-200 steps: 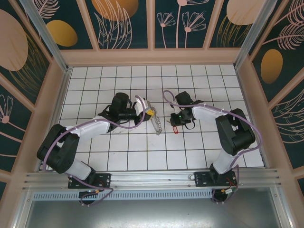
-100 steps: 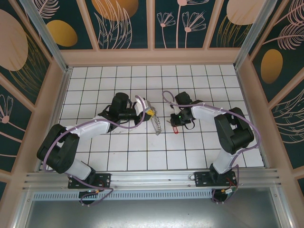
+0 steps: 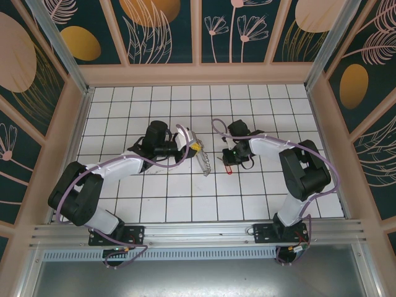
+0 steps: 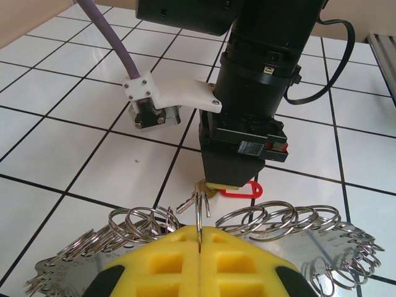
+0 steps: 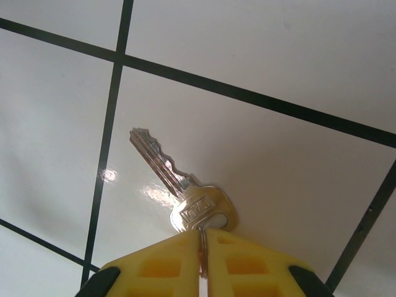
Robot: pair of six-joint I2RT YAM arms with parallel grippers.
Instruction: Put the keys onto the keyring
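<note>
The keyring (image 4: 291, 223), a pale-grey strip fringed with many metal rings, hangs from my left gripper above the tiles; it also shows in the top view (image 3: 205, 163). My left gripper (image 4: 200, 232) is shut on one upright ring (image 4: 199, 213) of it. Just beyond, my right gripper (image 4: 234, 184) points down at the tile, a silver key (image 4: 185, 202) and its red tag (image 4: 242, 191) under its tip. In the right wrist view my right gripper (image 5: 202, 234) is not quite shut around the small ring at the key's head; the key (image 5: 179, 185) lies flat on the tile. From above, the left gripper (image 3: 197, 148) and right gripper (image 3: 228, 156) are about a tile apart.
The white tiled floor (image 3: 179, 198) is boxed in by wooden walls (image 3: 198, 74) at the back and both sides. Purple cables (image 3: 216, 127) loop over both arms. A white camera mount (image 4: 154, 102) juts from the right wrist toward the left gripper.
The right gripper has closed a little more around the key's ring and the right arm's elbow has shifted slightly left. The left arm and the keyring have stayed put.
</note>
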